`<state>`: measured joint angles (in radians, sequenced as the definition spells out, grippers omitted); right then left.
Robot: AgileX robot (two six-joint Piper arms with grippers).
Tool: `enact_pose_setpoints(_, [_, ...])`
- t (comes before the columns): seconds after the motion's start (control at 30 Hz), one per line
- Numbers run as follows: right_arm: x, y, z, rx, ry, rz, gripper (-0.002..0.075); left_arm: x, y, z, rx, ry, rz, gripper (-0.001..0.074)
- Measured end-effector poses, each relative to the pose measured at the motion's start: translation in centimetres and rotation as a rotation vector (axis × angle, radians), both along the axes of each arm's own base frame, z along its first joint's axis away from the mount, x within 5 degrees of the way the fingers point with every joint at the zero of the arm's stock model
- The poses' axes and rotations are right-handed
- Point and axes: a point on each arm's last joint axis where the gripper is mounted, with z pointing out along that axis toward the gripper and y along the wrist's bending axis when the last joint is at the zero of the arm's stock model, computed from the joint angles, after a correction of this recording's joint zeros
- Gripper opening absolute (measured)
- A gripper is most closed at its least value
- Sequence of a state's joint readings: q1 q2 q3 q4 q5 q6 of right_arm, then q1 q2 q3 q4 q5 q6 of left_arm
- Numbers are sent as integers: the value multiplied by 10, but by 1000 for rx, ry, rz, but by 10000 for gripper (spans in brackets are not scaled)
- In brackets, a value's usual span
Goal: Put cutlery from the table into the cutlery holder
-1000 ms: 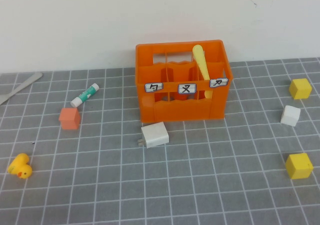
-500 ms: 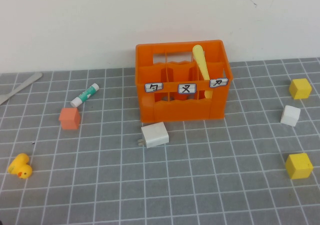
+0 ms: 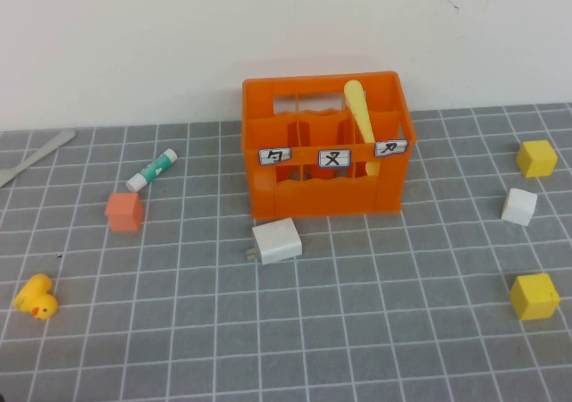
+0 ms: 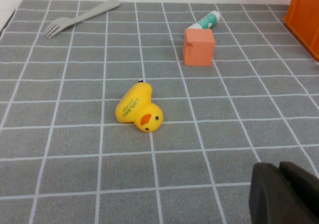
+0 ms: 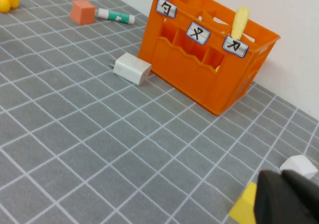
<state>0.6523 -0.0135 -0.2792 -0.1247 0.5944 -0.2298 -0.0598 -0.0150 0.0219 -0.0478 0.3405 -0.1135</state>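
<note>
The orange cutlery holder [image 3: 326, 147] stands at the back middle of the table [image 3: 357, 330]. The pale yellow knife [image 3: 360, 116] leans upright in its right compartment, also seen in the right wrist view [image 5: 240, 22]. The grey fork [image 3: 36, 154] lies flat at the far left edge; the left wrist view shows it whole [image 4: 79, 18]. My left gripper [image 4: 281, 179] is shut and empty, low over the table near the duck. My right gripper [image 5: 284, 184] is shut and empty, near the yellow and white cubes. Neither arm appears in the high view.
A green-and-white tube [image 3: 152, 170] and small orange cube [image 3: 124, 211] lie left of the holder. A white charger [image 3: 276, 241] sits just in front of it. A yellow duck [image 3: 36, 297] is at front left. Two yellow cubes [image 3: 534, 296] and a white cube [image 3: 519, 205] are at right.
</note>
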Motion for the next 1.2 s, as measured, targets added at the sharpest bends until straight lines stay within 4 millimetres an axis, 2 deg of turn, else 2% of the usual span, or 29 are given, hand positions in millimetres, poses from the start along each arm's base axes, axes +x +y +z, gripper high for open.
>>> enact_pose_setpoints(0.6, [1, 0, -3, -1, 7, -10, -3, 0, 0, 0, 0, 0, 0, 0])
enact_pose_setpoints(0.73, [3, 0, -10, 0, 32, -100, -3, 0, 0, 0, -2, 0, 1, 0])
enact_pose_setpoints(1.03, [14, -10, -41, -14, 78, -457, -3, 0, 0, 0, -2, 0, 1, 0])
enact_pose_setpoints(1.2, [21, -13, -59, -3, 55, -554, -3, 0, 0, 0, -2, 0, 1, 0])
